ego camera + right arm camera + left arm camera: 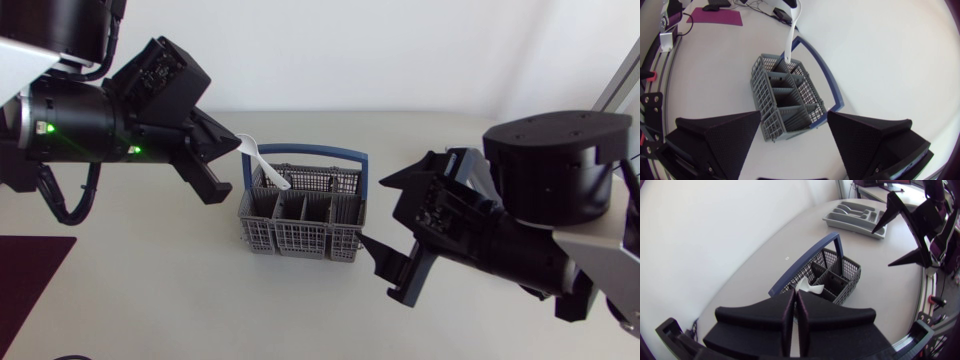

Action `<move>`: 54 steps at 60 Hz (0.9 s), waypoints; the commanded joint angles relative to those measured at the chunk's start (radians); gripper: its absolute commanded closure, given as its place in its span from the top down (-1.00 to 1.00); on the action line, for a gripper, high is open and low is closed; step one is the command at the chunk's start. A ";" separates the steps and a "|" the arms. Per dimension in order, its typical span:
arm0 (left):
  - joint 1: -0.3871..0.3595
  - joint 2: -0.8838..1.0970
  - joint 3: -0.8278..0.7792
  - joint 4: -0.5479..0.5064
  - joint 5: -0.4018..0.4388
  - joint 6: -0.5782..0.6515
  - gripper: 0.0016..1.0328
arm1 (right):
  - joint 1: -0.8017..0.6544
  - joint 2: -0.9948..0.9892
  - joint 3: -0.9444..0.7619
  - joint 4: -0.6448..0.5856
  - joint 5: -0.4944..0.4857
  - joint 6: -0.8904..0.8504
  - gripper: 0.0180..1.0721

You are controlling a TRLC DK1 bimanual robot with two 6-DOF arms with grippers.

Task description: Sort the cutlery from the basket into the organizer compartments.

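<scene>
Starting at your left: a dark maroon flat mat [30, 285] lies on the pale beige matte tabletop [150, 280], at its near corner and well apart from everything else. Above it your left arm comes in, and your left gripper [232, 148] hangs over the table just beside the basket. In the left wrist view its two black wedge fingers are pressed together, with the bowl end of a white spoon pinched between them. That's the white plastic utensil [262, 165], and it slants down from the fingertips toward the basket. Its lower end sits at the rim of the end compartment nearest your left arm; you can't tell whether it touches the mesh.

On to the middle: the grey plastic mesh cutlery basket [300, 245] stands upright on the bare surface, with its blue arched handle [310, 150] raised over it. The right wrist view looks straight into its compartments.

Now your right side: your right gripper [376, 212] hovers just beside the basket's other end. Its fingers are spread wide, with nothing between them but the basket below.

Past the basket, the left wrist view shows the grey moulded plastic organizer tray [852, 227], lying flat near the table's far curved edge, well apart from the basket.
</scene>
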 commanded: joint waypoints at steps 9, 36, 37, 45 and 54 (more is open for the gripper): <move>-0.008 0.041 0.043 -0.036 0.062 -0.255 -0.93 | 0.078 0.121 0.100 0.074 0.074 0.092 0.73; 0.087 0.139 0.109 -0.052 0.304 -0.454 -0.94 | 0.179 0.330 0.188 0.275 0.201 0.103 0.23; 0.090 0.139 0.110 -0.050 0.310 -0.457 -0.94 | 0.179 0.334 0.189 0.279 0.204 0.101 0.21; 0.100 0.147 0.109 -0.039 0.333 -0.470 -0.93 | 0.175 0.390 0.228 0.314 0.209 0.092 0.08; 0.123 0.151 0.112 -0.032 0.362 -0.482 -0.94 | 0.173 0.460 0.269 0.337 0.219 0.072 -0.05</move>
